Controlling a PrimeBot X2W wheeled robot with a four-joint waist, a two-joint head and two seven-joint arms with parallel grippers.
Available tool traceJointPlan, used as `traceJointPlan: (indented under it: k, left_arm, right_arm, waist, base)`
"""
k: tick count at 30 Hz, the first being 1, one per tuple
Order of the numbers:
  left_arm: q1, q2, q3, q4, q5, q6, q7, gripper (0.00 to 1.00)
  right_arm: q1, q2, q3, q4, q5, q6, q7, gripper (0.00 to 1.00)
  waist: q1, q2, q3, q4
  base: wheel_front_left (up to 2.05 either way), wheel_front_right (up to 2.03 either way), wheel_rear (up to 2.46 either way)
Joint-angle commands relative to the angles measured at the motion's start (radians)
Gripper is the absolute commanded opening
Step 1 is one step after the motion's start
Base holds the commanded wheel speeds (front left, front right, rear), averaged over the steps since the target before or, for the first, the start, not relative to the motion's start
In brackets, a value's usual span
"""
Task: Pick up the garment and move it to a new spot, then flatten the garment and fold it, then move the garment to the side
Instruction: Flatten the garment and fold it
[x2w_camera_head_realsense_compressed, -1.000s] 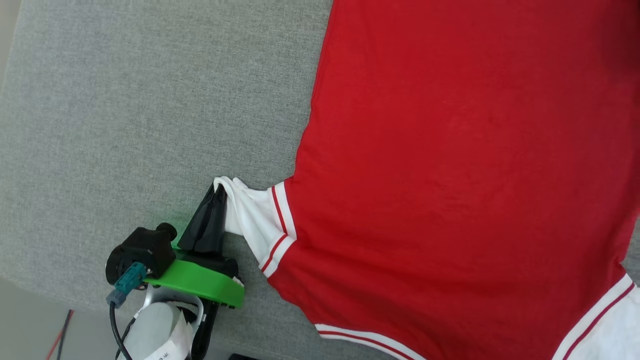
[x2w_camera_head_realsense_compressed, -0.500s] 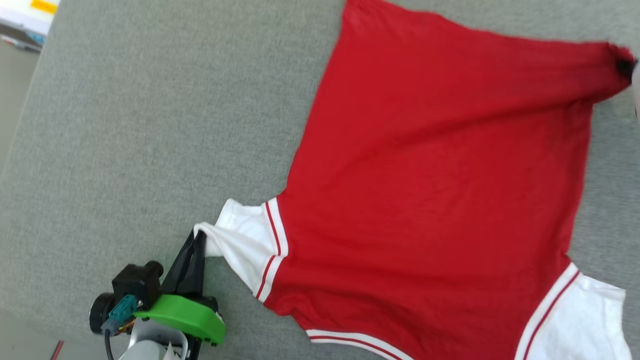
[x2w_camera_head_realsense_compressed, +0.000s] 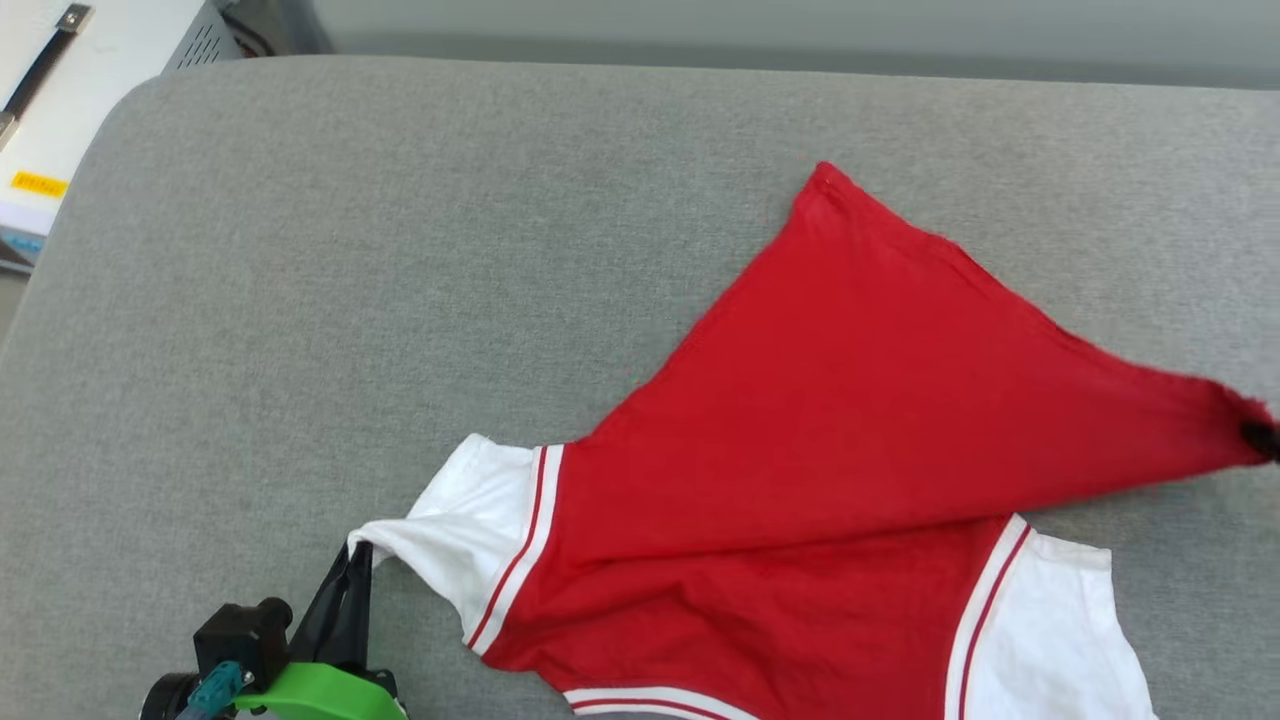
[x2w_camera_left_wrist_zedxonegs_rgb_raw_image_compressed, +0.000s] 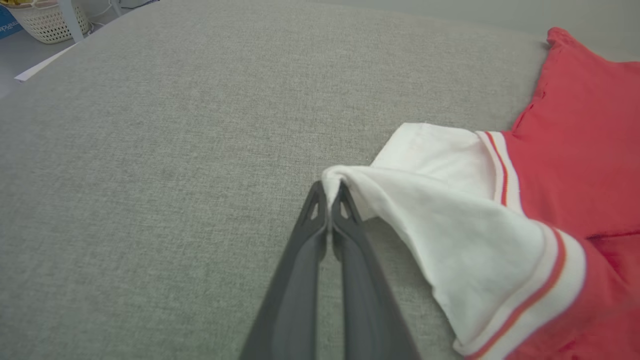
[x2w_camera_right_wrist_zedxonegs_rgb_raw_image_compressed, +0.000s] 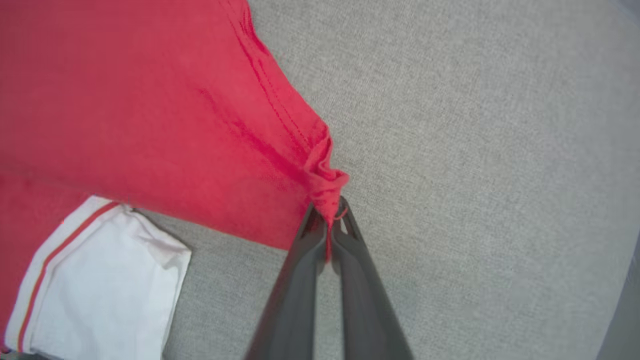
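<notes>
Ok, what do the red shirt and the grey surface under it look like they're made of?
The garment: likely a thin, soft jersey knit, matte; it drapes and gathers into fine creases where the right gripper pinches it. The grey surface: apparently a woven upholstery cloth, matte, with a fine flecked weave showing; its rounded corner hints at padding beneath.

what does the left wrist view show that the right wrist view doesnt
Left wrist view: the left gripper, jaws shut on a white sleeve's tip, and a pale woven basket at the top left. Right wrist view: the right gripper, jaws shut on a bunched red corner, with the other white sleeve lying flat. Both: the red jersey-style T-shirt on a grey fabric surface.
</notes>
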Motion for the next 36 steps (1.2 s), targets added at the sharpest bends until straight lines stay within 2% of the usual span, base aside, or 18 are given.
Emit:
traceJointPlan:
  k: [1, 7, 12, 20, 21, 22, 23, 24, 25, 28, 32, 33, 36]
  left_arm:
    - [0.018, 0.009, 0.007, 0.001, 0.004, 0.005, 0.001, 0.00]
    - [0.041, 0.015, 0.017, 0.011, 0.004, 0.007, 0.001, 0.00]
    - [0.043, 0.016, 0.007, 0.026, 0.006, 0.006, 0.001, 0.00]
    - [0.044, 0.019, 0.002, 0.037, 0.001, 0.004, 0.001, 0.00]
    - [0.045, 0.019, 0.003, 0.038, 0.001, 0.004, 0.001, 0.00]
    - [0.045, 0.019, 0.003, 0.039, 0.000, 0.003, 0.001, 0.00]
    - [0.046, 0.020, 0.002, 0.039, 0.000, 0.003, 0.001, 0.00]
    - [0.046, 0.020, 0.002, 0.040, 0.000, 0.003, 0.001, 0.00]
    - [0.051, 0.023, -0.001, 0.035, 0.003, 0.002, 0.001, 0.00]
    - [0.050, 0.025, -0.002, 0.028, 0.006, 0.002, 0.001, 0.00]
    - [0.046, 0.028, -0.003, 0.015, 0.008, 0.001, 0.001, 0.00]
    - [0.035, 0.029, -0.006, 0.006, 0.011, 0.001, 0.001, 0.00]
    - [0.016, 0.030, -0.015, -0.003, 0.017, 0.000, 0.001, 0.00]
  right_arm:
    - [0.057, -0.001, -0.022, -0.019, 0.004, -0.001, -0.006, 0.00]
    - [0.318, 0.043, -0.134, -0.081, -0.002, -0.001, 0.040, 0.00]
    - [0.493, 0.140, -0.215, -0.061, -0.015, -0.001, 0.070, 0.00]
    - [0.606, 0.263, -0.288, -0.033, -0.076, -0.001, 0.061, 0.00]
    - [0.604, 0.277, -0.302, -0.033, -0.088, -0.001, 0.047, 0.05]
    - [0.601, 0.287, -0.314, -0.034, -0.097, -0.001, 0.036, 0.35]
    - [0.595, 0.296, -0.330, -0.038, -0.109, -0.001, 0.023, 1.00]
    - [0.590, 0.300, -0.341, -0.044, -0.117, -0.001, 0.017, 1.00]
    - [0.539, 0.300, -0.447, -0.127, -0.164, -0.001, -0.038, 1.00]
    - [0.493, 0.298, -0.479, -0.186, -0.185, -0.001, -0.054, 1.00]
    - [0.410, 0.283, -0.484, -0.265, -0.203, -0.001, -0.031, 1.00]
    - [0.323, 0.269, -0.448, -0.299, -0.219, -0.001, 0.000, 1.00]
    - [0.208, 0.262, -0.380, -0.300, -0.226, -0.001, 0.043, 1.00]
  waist:
    - [0.0001, -0.0001, -0.051, -0.056]
    - [0.0001, -0.0001, -0.081, -0.082]
    - [0.0001, -0.0001, -0.096, -0.082]
    - [0.0001, -0.0001, -0.103, -0.078]
    - [0.0001, -0.0001, -0.104, -0.078]
    - [0.0001, -0.0001, -0.105, -0.079]
    - [0.0001, -0.0001, -0.107, -0.080]
    - [0.0001, -0.0001, -0.109, -0.080]
    - [0.0001, -0.0001, -0.124, -0.080]
    - [0.0001, -0.0001, -0.124, -0.077]
    - [0.0001, -0.0001, -0.112, -0.070]
    - [0.0001, -0.0001, -0.092, -0.063]
    - [0.0001, -0.0001, -0.062, -0.051]
  base:
    - [0.00, 0.00, 0.00]
    - [0.00, 0.00, 0.00]
    - [0.00, 0.00, 0.00]
    - [0.00, 0.00, 0.00]
    - [0.00, 0.00, 0.00]
    - [0.00, 0.00, 0.00]
    - [0.00, 0.00, 0.00]
    - [0.00, 0.00, 0.00]
    - [0.00, 0.00, 0.00]
    - [0.00, 0.00, 0.00]
    - [0.00, 0.00, 0.00]
    - [0.00, 0.00, 0.00]
    - [0.00, 0.00, 0.00]
